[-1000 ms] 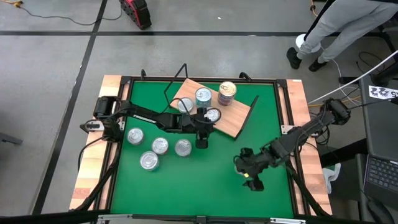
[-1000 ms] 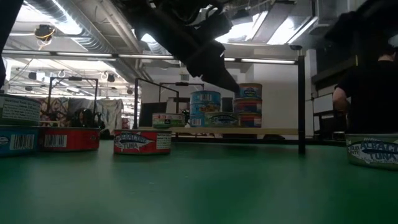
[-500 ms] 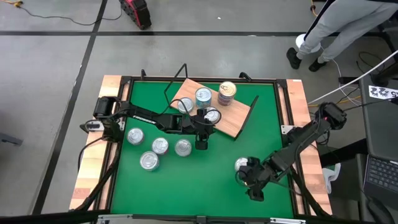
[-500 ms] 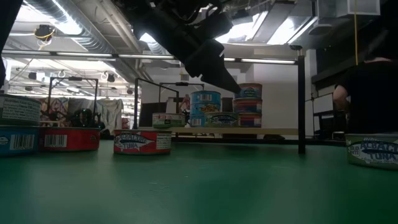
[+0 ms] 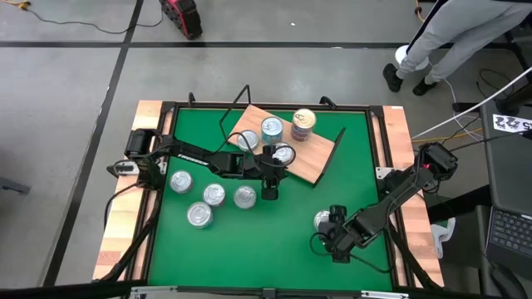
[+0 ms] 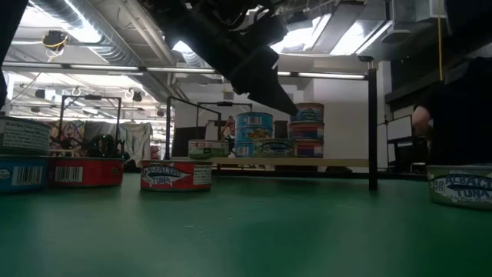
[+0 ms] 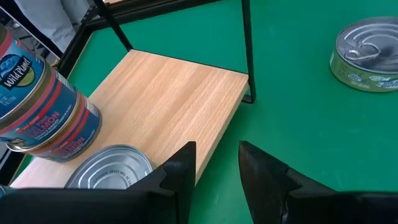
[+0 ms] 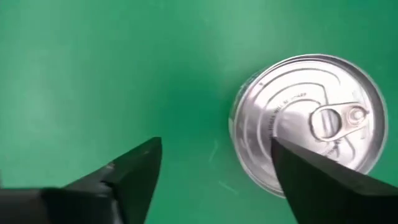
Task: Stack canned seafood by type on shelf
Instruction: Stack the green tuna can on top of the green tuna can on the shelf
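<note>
In the high view we see the shelf (image 5: pixel 287 143) lying at an angle in the upper middle of the frame on the green desk (image 5: pixel 283 241), with a three-tin stack (image 5: pixel 304 124) at its upper right, a teal-sided tin (image 5: pixel 272 128) beside that, and two silver-lidded tins (image 5: pixel 248 139) lower on the board. Our left gripper (image 5: pixel 269 189) hangs just below the shelf's lower edge near the frame's centre; in the left wrist view its fingers (image 7: pixel 180 171) stand apart with only a narrow gap and nothing between them. Three loose tins (image 5: pixel 214 193) and a two-tin stack sit in the left centre of the desk. At the lower right, our right gripper (image 5: pixel 336 246) is just beside a lone silver tin (image 5: pixel 323 220); in the right wrist view its fingers (image 8: pixel 134 165) are spread wide, the tin (image 8: pixel 306 130) lying beyond them, ungrasped.
</note>
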